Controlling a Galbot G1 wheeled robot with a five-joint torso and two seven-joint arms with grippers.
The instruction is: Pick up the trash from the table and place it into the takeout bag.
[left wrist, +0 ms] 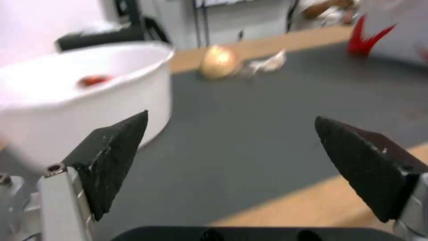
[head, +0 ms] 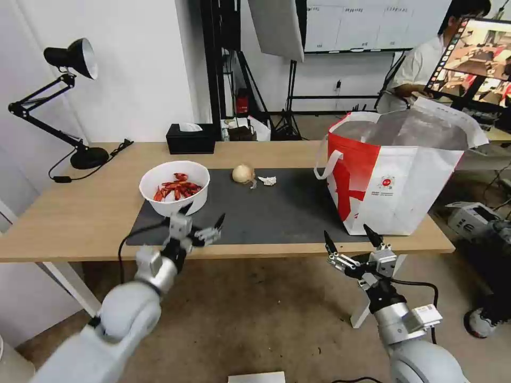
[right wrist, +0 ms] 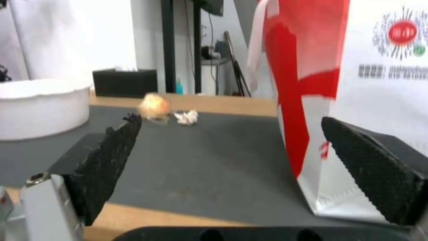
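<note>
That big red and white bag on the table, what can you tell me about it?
The bag is a large boxy tote, red and white outside with silver foil lining, white strap handles and a small round red logo above lines of print. It stands upright with its mouth open at the right end of the table, its base partly on the grey mat. Neither gripper touches it; the right gripper, open, hovers just in front of it.

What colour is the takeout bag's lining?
Silver foil, seen best in the head view inside the takeout bag.

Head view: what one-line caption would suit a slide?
Both open hands, left hand and right hand, at the table edge, facing bowl and takeout bag.
</note>
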